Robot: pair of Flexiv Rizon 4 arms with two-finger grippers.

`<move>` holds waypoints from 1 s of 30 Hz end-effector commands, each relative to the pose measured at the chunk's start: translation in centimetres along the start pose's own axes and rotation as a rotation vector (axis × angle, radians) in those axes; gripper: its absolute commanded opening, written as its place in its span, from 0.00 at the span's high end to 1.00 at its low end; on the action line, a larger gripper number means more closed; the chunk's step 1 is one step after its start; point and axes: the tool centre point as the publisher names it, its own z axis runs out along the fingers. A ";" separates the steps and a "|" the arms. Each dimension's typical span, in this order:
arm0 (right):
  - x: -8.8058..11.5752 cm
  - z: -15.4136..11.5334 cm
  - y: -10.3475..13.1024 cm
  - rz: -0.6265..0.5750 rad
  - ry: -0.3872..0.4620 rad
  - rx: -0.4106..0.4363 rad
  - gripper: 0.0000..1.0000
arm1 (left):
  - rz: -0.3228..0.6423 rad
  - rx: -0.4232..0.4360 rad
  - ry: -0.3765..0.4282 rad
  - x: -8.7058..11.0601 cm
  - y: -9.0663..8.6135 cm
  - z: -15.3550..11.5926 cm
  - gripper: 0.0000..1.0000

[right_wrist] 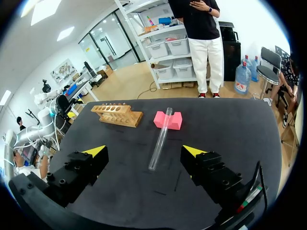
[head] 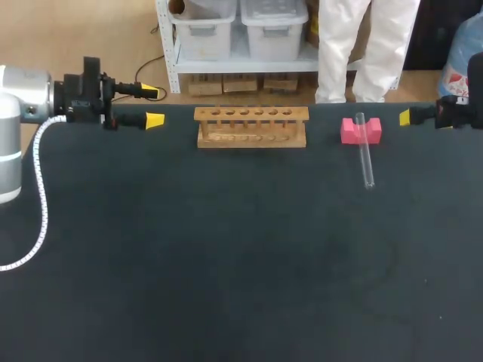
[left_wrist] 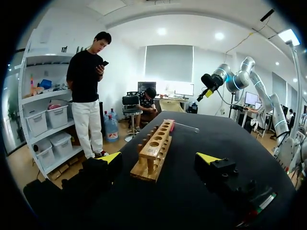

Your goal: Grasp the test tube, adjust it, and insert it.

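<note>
The tube [right_wrist: 160, 139] is propped with one end on the pink block [right_wrist: 168, 120], just ahead of the right gripper [right_wrist: 144, 151], which is held wide open and empty. The left gripper [head: 153, 105], far from the block, is open and empty too.

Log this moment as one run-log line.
stage: pre-grasp | test tube: lying, far end on pink block | rack: no tube in it | left gripper: open, apart from rack | right gripper: open, tube ahead

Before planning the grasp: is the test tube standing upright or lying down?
Lying down: the test tube rests across the pink block, its other end on the table.
</note>
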 end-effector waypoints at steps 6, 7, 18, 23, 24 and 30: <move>-0.1 0.4 0.2 -0.042 -0.019 0.092 0.00 | 0.002 0.000 -0.003 0.1 0.1 0.0 0.00; -0.1 0.5 0.2 -0.054 -0.023 0.110 0.00 | 0.002 0.000 -0.003 0.1 0.1 0.0 0.00; 0.0 3.3 0.1 -0.133 0.027 0.478 0.00 | 0.002 0.000 -0.003 0.1 0.1 0.0 0.00; 0.1 5.0 -0.5 -0.090 0.019 0.583 0.00 | 0.002 0.000 -0.003 0.1 0.1 0.0 0.00; 0.0 5.4 -0.7 -0.085 0.020 0.604 0.00 | 0.002 0.000 -0.003 0.1 0.1 0.0 0.00; -0.2 7.4 -1.1 -0.108 -0.009 0.682 0.00 | 0.002 0.000 -0.003 0.1 0.1 0.0 0.00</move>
